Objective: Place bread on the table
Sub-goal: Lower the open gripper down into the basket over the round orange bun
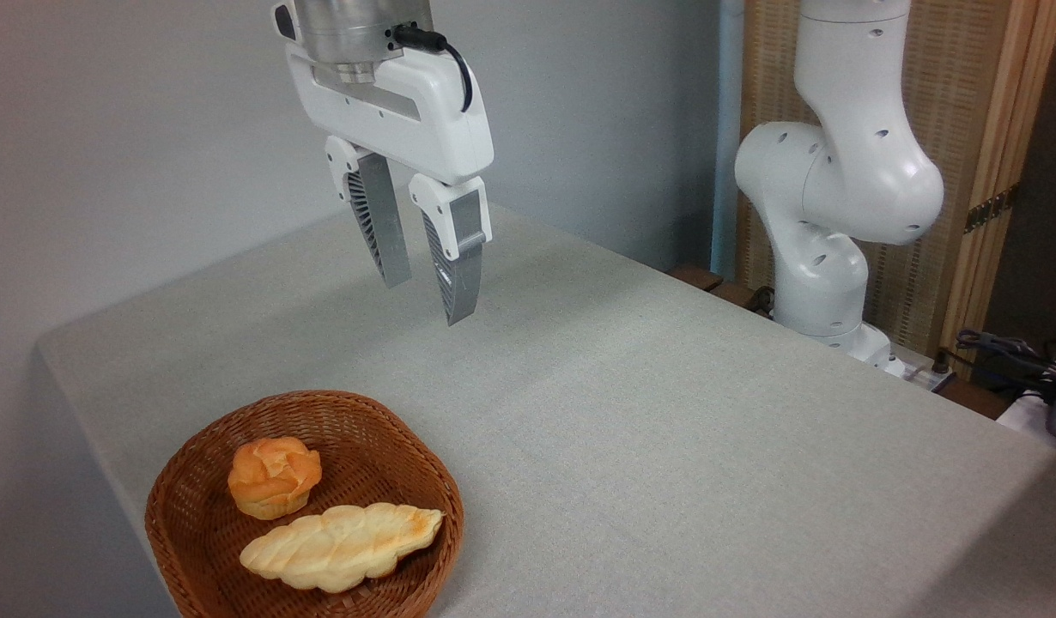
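Sitting in the wicker basket point(163, 506) at lower left, the bread point(273, 477) waits beside a braided loaf point(342, 545).

It looks light, soft and crushable; a gentle pinch across its paler base seems safest. Its underside and far flank are hidden. Farther right, the gripper point(425, 299) hangs empty above the surface point(665, 429), jaws fully spread; its wrist is cut off.

Brown wicker basket point(185, 506) at lower left. Holds long pale braided loaf point(339, 547). Wooden slatted screen point(974, 112) and cables point(1000, 348) at right.
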Available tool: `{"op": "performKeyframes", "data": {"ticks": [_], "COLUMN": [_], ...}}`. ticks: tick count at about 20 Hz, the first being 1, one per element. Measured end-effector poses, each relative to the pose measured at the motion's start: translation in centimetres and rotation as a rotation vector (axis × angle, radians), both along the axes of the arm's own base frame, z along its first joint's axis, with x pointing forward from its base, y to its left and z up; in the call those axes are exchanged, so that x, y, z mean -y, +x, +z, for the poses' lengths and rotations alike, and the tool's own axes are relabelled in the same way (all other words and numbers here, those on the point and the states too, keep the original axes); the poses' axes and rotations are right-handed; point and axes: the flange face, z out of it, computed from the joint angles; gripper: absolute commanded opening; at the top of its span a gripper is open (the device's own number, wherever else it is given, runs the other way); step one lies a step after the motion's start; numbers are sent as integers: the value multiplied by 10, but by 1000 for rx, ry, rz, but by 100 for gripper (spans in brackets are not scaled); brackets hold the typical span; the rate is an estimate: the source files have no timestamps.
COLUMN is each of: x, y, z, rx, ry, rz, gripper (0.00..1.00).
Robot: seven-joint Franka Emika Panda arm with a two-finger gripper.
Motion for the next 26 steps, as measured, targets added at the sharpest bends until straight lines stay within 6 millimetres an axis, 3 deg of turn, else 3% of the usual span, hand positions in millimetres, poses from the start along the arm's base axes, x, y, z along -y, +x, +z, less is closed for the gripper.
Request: {"op": "performKeyframes", "data": {"ticks": [12, 17, 26], "x": [-1, 0, 15], "y": [1, 12, 59], "z": [1, 0, -50], "rx": [6, 84, 235], "ry": [0, -4, -14], "rz": [1, 4, -11], "gripper": [100, 100, 100]}}
